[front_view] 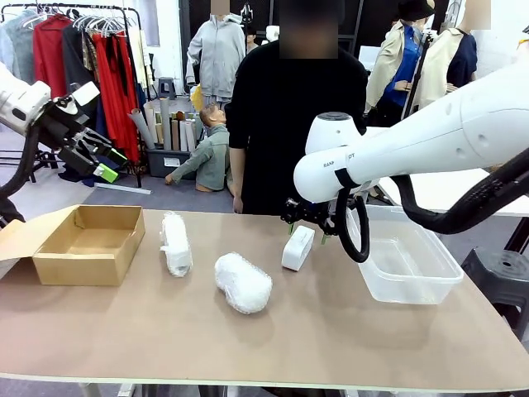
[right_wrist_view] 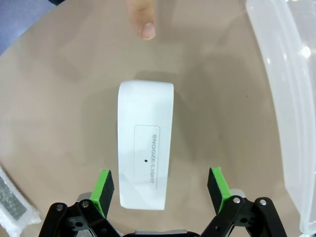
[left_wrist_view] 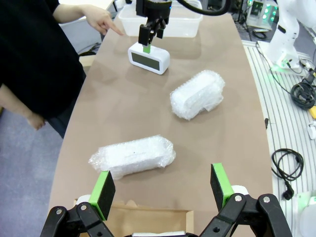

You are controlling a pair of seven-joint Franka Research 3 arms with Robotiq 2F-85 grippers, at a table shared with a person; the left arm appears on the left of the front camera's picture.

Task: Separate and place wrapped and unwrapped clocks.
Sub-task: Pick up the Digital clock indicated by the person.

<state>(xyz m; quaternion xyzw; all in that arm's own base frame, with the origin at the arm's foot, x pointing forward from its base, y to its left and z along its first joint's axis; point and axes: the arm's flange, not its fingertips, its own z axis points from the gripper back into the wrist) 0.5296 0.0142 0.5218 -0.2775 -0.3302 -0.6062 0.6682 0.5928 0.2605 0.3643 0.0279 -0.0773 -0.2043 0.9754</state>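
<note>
The bare white clock (front_view: 297,246) stands on the tan table (front_view: 331,347) near the middle. My right gripper (front_view: 312,222) hangs just above it, open. In the right wrist view the clock's top (right_wrist_view: 145,163) lies between the spread green pads (right_wrist_view: 218,183) of that gripper (right_wrist_view: 160,177), untouched. The slim bubble-wrap roll (front_view: 176,243) and the fat oval bundle (front_view: 243,282) lie to the clock's left. My left gripper (front_view: 89,155) is raised at the far left, open and empty. Its wrist view looks past the open gripper (left_wrist_view: 162,190) at the roll (left_wrist_view: 132,156), the oval bundle (left_wrist_view: 197,94) and the clock (left_wrist_view: 148,57).
An open brown cardboard box (front_view: 83,244) sits at the table's left end, below my left gripper. A clear plastic tub (front_view: 409,260) stands to the right of the clock. A person stands at the far side, a finger (right_wrist_view: 143,19) pointing at the table near the clock.
</note>
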